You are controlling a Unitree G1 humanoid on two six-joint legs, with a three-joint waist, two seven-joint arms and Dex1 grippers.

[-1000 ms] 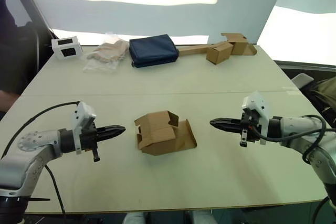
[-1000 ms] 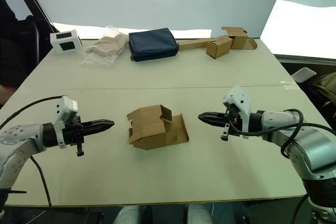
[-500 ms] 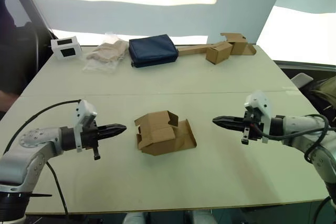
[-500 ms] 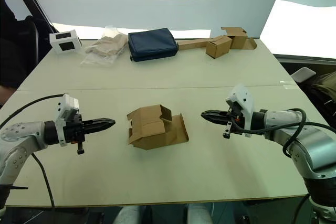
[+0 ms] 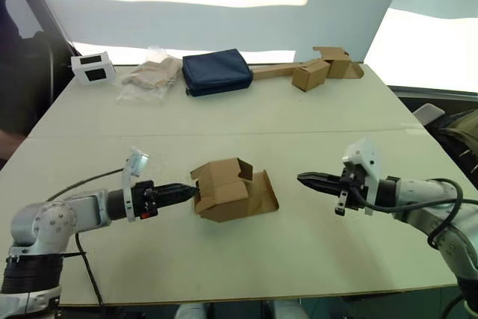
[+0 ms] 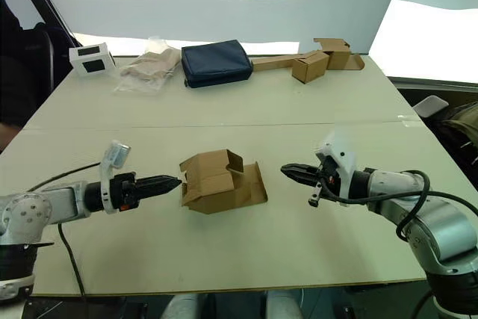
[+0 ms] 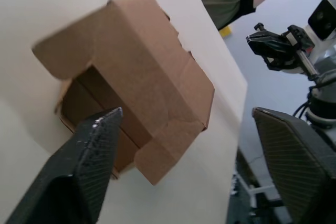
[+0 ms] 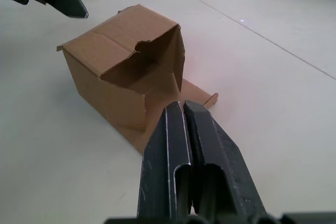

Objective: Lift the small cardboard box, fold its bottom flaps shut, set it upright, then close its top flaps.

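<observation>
The small cardboard box [image 5: 226, 187] lies on its side in the middle of the table, plain brown, both ends open. One flap [image 5: 266, 190] lies flat on the table towards my right gripper; other flaps stick out at the left end [image 6: 185, 179]. My left gripper [image 5: 187, 190] is at that left end, its tips touching or nearly touching the flaps. In the left wrist view its fingers [image 7: 89, 150] stand wide apart with the box's open end ahead of them. My right gripper [image 5: 302, 178] is shut and empty, pointing at the box from a short gap to the right.
Along the far edge of the table stand a white device [image 5: 93, 67], a clear plastic bag [image 5: 153, 74], a navy pouch [image 5: 218, 71] and small brown boxes joined to a cardboard strip [image 5: 314, 72]. A person sits at the far left [image 5: 11, 121].
My left gripper has moved right, up to the box's left end, and its fingers have opened. My right gripper has not moved and stays shut.
</observation>
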